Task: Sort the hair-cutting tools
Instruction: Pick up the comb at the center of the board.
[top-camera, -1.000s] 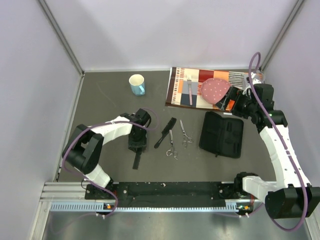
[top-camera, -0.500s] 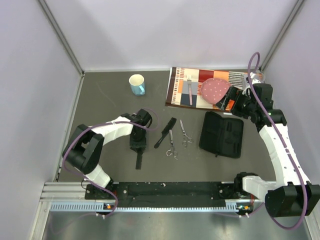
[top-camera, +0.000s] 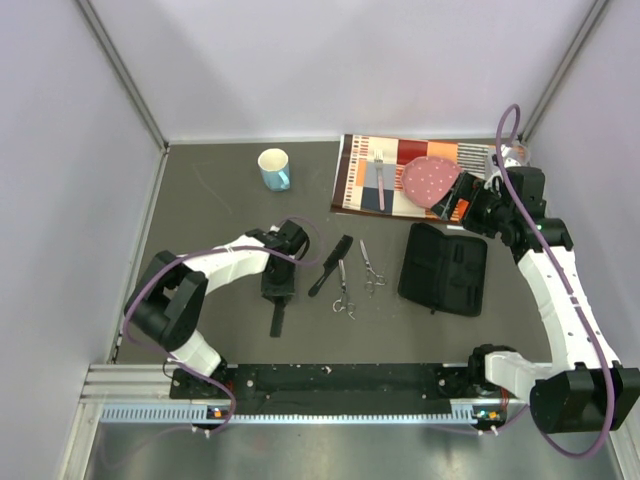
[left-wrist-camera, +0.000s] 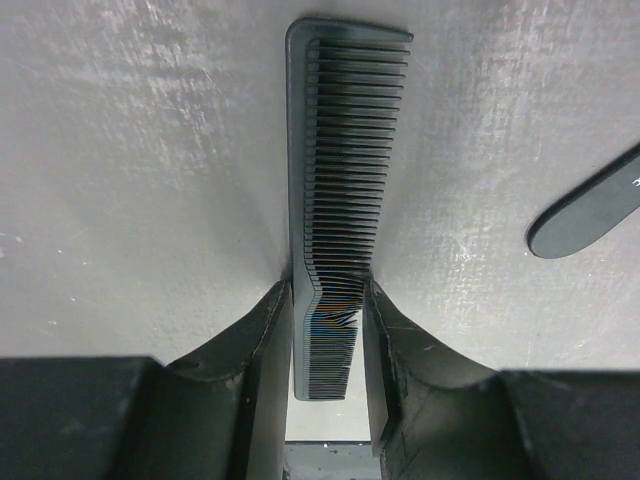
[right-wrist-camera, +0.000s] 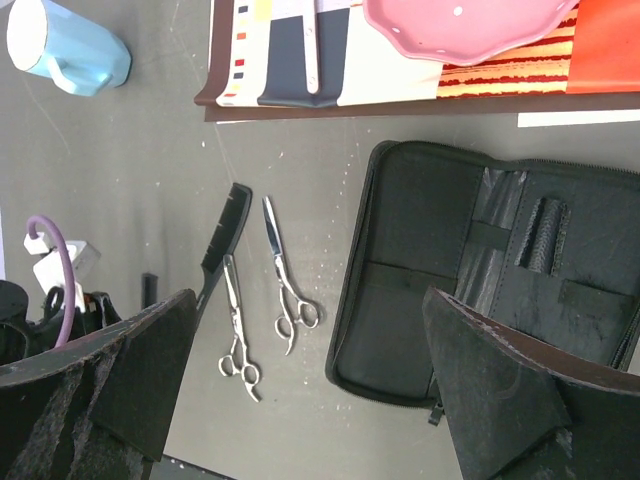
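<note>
Left wrist view: the left gripper pinches the flat comb.
Its fingers stand narrow, one pressed against each long edge near one end of the comb, which kinks slightly between them; whether the comb is lifted off the table cannot be told. The rounded tip of the handled comb lies apart from it. In the top view the flat comb sticks out of the gripper toward the near edge, left of the handled comb and the two scissors, which lie close together mid-table. The right gripper is spread wide and holds nothing, hovering over the far end of the open case.
</note>
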